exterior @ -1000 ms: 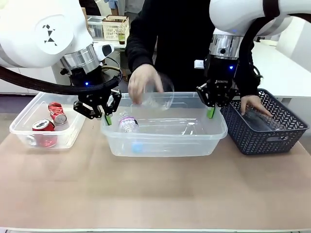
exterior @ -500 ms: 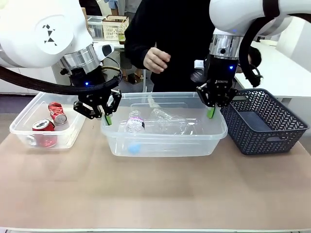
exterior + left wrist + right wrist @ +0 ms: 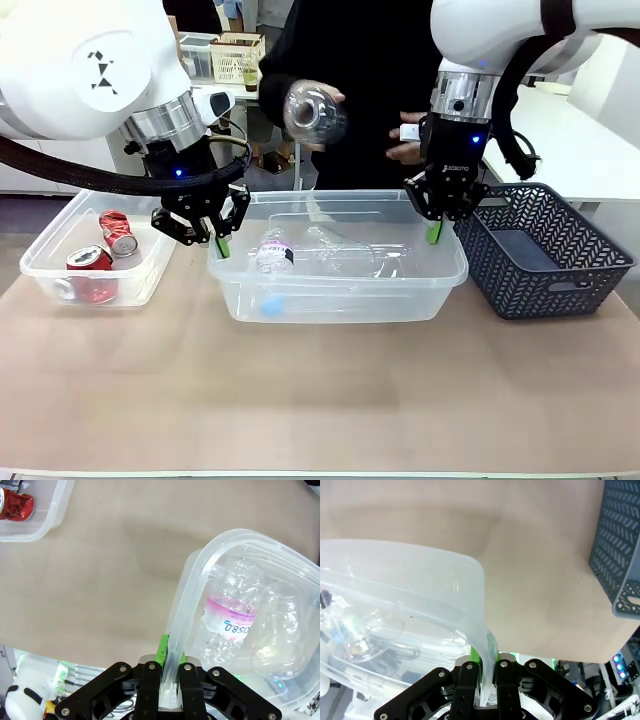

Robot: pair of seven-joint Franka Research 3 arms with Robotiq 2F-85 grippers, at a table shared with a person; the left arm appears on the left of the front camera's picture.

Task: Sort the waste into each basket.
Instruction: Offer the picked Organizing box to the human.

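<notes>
Both claws, left claw (image 3: 222, 243) and right claw (image 3: 434, 231), pinch opposite rims of the middle tub (image 3: 440, 283), holding it above the tabletop (image 3: 320, 390) while a hand (image 3: 330, 103) brings a bottle (image 3: 312, 113) above; cans (image 3: 118, 232) lie in the left tub (image 3: 40, 262).

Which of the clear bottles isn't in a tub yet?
The bottle held up in the person's hand, above the middle tub. The other bottles, including the pink-labelled one, lie inside that tub.

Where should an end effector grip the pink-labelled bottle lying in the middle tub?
Probably across the labelled mid-body of the pink-labelled bottle, coming straight down from above. It lies on its side near the left wall of the middle tub, so the walls block a side approach, and the crinkled clear body looks narrow enough to span.
</notes>
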